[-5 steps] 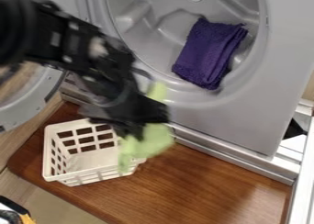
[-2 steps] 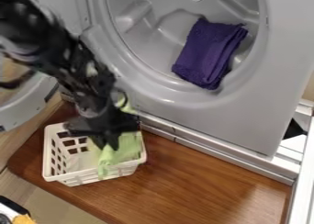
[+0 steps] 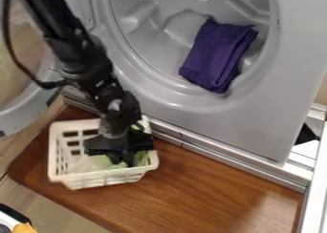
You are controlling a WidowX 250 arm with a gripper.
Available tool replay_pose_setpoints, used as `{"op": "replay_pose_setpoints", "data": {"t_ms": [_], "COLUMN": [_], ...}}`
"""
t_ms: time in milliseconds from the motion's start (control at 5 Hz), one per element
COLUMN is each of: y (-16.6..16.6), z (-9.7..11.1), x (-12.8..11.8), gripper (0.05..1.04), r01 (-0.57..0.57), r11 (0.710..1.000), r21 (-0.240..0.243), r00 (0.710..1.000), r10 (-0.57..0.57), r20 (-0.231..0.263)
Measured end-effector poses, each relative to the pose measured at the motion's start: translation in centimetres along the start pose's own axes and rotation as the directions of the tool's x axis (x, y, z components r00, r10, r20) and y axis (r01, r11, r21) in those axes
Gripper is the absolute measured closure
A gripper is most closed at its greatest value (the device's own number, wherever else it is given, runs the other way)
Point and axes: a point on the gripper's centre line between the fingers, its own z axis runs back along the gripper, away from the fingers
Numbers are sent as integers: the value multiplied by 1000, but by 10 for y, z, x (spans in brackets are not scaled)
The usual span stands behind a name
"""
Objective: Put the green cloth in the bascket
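black arm (image 3: 80, 55) slanting down from the upper left, gripper (image 3: 124, 160) dipped into the white basket (image 3: 105, 180) by the wooden board's (image 3: 204, 191) left corner, at the green cloth (image 3: 140, 159), can't tell if clamped or apart

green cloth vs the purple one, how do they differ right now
The green cloth is pale; the purple cloth is dark. The green cloth is down inside the white basket, partly hidden by the hand; the purple cloth lies folded in the grey machine's round opening, in plain view.

A grey front-loading machine (image 3: 256, 117) borders a brown wooden surface (image 3: 204, 194).
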Motion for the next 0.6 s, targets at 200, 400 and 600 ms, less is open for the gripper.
{"op": "replay_pose_setpoints", "data": {"t_ms": [200, 400, 600], "y": [-1, -1, 2], "z": [-2, -2, -2], "x": [-1, -3, -7], "gripper": [727, 437, 170], "r01": [-29, -34, -42], "r11": [1000, 999, 999], "r21": [4, 4, 7], "r00": [1000, 999, 999], "r10": [29, 34, 42], "r20": [-10, -13, -29]}}
